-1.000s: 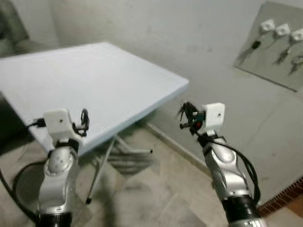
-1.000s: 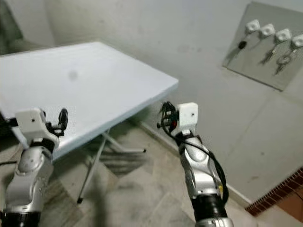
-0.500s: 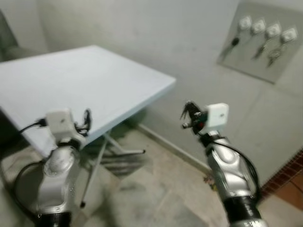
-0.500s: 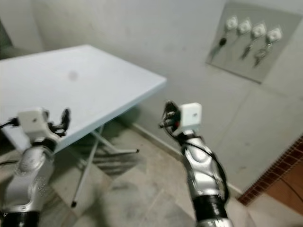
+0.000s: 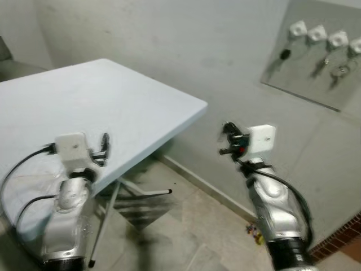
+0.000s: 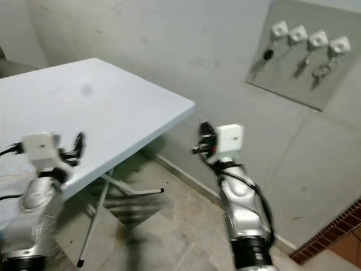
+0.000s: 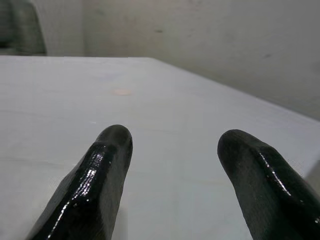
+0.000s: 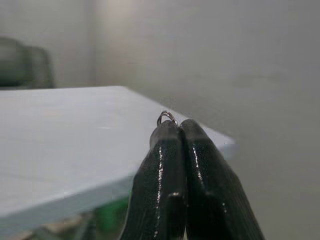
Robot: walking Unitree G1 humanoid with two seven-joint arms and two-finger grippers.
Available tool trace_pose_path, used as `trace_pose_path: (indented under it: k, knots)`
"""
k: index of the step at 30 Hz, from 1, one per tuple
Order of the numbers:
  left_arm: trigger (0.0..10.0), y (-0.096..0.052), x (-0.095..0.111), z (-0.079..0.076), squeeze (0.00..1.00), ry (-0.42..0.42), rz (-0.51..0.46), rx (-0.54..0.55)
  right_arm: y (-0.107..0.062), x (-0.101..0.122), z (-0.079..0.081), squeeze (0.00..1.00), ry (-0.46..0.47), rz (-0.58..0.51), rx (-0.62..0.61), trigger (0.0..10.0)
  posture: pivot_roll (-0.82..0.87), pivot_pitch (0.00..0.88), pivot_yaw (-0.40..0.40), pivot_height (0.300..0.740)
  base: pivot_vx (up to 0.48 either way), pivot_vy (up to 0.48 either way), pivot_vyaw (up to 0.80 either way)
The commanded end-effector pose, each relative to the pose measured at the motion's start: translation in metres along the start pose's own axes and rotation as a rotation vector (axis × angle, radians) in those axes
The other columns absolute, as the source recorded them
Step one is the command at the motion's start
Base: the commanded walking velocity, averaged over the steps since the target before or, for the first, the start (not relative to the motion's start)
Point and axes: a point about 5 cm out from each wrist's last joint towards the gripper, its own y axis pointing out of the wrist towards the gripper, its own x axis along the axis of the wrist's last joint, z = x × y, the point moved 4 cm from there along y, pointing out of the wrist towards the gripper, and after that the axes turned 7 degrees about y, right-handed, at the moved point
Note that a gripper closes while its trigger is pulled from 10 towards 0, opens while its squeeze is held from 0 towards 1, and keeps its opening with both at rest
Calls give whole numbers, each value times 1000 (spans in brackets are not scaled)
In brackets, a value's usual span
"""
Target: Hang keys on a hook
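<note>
Right wrist view: right gripper (image 8: 175, 131) pinched tight on a key ring (image 8: 166, 116), carried raised off the table (image 5: 113, 107) toward the hook board (image 5: 316, 53). Left gripper (image 7: 172, 165), fingers parted and empty, hovers over the tabletop

white folding table (image 5: 113, 107) | tiled floor (image 5: 192, 226) | grey wall (image 5: 186, 51)

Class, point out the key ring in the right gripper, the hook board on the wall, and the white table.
key ring (image 8: 166, 116), right wrist view, its arc above the fingertips.
hook board (image 6: 293, 84), right eye view, bare lower panel.
white table (image 5: 113, 107), left eye view, bare top.
</note>
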Motion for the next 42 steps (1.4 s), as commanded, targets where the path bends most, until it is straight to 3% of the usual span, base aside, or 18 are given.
trace_pose_path:
  k: [1,42]
  knots:
    - [10000,2,4,-12,0,-4,-9,-35,-2,9,-14,0,-5,-25,-34,10000,-36,0,-58,724,337,0,0]
    - [10000,3,8,-15,0,0,-9,-48,1,13,-12,0,14,-37,-37,10000,-29,0,-49,724,317,0,-363]
